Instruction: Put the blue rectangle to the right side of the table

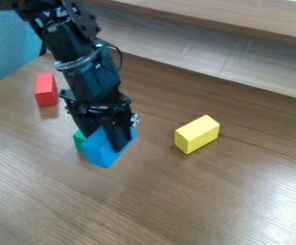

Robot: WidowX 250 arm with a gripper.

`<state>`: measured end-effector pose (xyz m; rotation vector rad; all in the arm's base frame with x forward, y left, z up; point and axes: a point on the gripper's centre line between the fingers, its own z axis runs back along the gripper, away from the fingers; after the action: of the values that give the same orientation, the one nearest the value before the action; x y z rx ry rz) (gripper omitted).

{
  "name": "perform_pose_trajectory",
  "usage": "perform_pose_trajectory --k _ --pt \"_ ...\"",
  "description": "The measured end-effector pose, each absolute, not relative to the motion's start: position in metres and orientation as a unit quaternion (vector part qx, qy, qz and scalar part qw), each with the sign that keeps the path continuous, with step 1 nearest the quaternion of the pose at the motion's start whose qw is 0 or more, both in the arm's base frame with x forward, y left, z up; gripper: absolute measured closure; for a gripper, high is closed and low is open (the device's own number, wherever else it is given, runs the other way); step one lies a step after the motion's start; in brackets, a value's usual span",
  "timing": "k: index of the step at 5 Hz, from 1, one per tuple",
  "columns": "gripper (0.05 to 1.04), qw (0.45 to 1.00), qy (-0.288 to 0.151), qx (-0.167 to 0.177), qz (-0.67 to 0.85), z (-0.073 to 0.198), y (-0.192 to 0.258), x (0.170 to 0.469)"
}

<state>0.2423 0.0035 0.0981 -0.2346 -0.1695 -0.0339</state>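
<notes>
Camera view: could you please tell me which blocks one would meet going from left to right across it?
Red block, partly hidden green block, blue block, yellow block.

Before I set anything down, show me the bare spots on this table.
The table is bare between the blue block and yellow block, and across its near part, below both in the camera view. It is crowded where the gripper, blue block and green block bunch together, with the red block a little up and left.
</notes>
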Motion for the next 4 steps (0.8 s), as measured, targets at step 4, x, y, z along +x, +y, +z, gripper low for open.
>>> perform_pose_trajectory --k 4 --pt "0.505 0.988 -0.068 -0.111 -0.087 0.072 -0.023 0.232"
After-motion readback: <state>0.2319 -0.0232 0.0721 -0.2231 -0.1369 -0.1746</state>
